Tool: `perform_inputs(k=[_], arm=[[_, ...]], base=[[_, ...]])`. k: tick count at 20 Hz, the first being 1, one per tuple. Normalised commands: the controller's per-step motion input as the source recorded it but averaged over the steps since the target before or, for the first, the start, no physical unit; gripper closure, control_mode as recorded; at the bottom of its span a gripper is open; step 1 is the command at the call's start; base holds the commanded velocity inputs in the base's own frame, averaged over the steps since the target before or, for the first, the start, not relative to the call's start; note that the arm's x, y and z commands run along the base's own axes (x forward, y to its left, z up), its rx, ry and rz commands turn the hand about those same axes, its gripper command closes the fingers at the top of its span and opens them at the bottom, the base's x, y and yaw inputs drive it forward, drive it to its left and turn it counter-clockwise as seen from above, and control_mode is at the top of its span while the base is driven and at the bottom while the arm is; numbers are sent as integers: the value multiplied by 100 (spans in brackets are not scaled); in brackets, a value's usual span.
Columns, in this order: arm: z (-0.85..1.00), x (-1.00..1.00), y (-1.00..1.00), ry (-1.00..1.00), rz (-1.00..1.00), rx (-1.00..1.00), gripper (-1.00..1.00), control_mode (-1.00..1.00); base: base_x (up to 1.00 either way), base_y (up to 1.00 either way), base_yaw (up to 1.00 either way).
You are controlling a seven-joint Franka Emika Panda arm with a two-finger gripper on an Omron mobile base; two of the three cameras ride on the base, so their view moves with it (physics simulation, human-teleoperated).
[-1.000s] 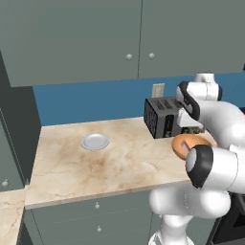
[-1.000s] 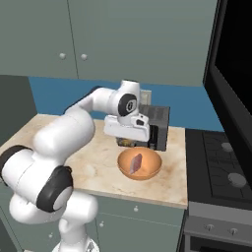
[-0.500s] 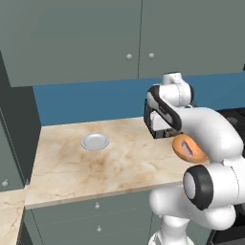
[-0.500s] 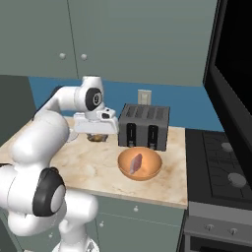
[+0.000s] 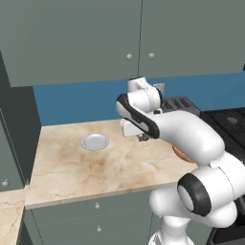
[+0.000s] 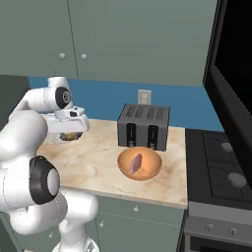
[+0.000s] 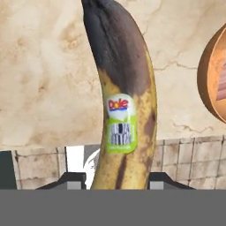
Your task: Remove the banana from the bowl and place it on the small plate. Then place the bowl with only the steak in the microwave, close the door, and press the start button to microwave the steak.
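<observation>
While my hand (image 5: 142, 138) clamps the banana (image 7: 121, 101) lengthwise | small plate (image 5: 94, 141) at 9 o'clock on counter (image 5: 95, 167), near.

A dark slotted toaster (image 6: 143, 126) stands on the marbled beige surface (image 5: 95, 167), against the blue backsplash (image 5: 76, 103). Just right of the toaster lies a black stovetop (image 6: 221, 165). Grey-green cabinets (image 6: 133, 42) hang above the toaster.
</observation>
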Motion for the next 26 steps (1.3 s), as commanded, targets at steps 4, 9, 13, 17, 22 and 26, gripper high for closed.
perform_inputs(k=[4, 9, 13, 17, 22, 26], arm=[[-21, 47, 100, 6, 0, -7, 100, -100], [-40, 52, 85, 4, 0, -4, 100, -100], [-48, 58, 69, 1, 2, -1, 100, -100], [-35, 64, 28, 0, 1, 0, 100, -100], [-40, 77, 22, 0, 0, 0, 100, -100], [-40, 64, 18, 0, 0, 0, 100, -100]], base=[[0, 0, 0], [0, 0, 0], [0, 0, 0], [0, 0, 0], [0, 0, 0], [0, 0, 0]])
